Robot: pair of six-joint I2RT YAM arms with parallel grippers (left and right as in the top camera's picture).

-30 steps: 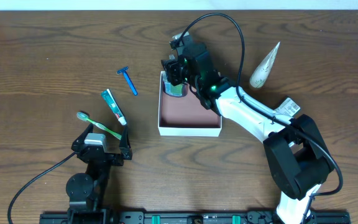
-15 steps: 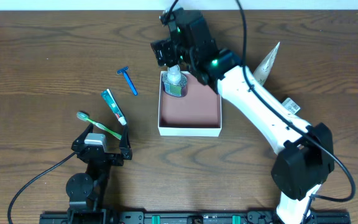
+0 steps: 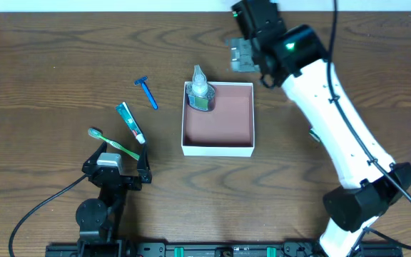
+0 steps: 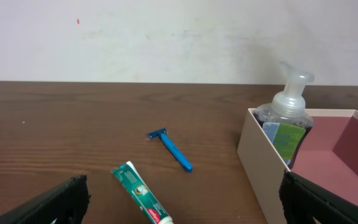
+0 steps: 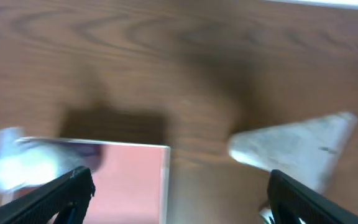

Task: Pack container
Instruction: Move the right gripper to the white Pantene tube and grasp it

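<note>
The container (image 3: 217, 148), a shallow white box with a reddish-brown inside, sits mid-table. A clear pump bottle (image 3: 200, 91) stands upright in its far left corner. My right gripper (image 3: 242, 53) is open and empty, raised beyond the container's far right corner. Its wrist view is blurred and shows the container (image 5: 135, 180) and the bottle (image 5: 11, 165) below the open fingers (image 5: 179, 193). My left gripper (image 3: 116, 168) is open and empty at the front left. The left wrist view shows the open fingers (image 4: 182, 205), the container wall (image 4: 263, 162) and the bottle (image 4: 284, 121).
Left of the container lie a blue razor (image 3: 147, 92), a green toothpaste tube (image 3: 130, 122) and a green toothbrush (image 3: 113, 143). The razor (image 4: 173, 149) and the tube (image 4: 140, 191) show in the left wrist view. A whitish cone-shaped pouch (image 5: 291, 149) lies right of the container.
My right gripper has let go of the pump bottle in the container's far left corner, risen and swung right and back. The left arm has not moved.
</note>
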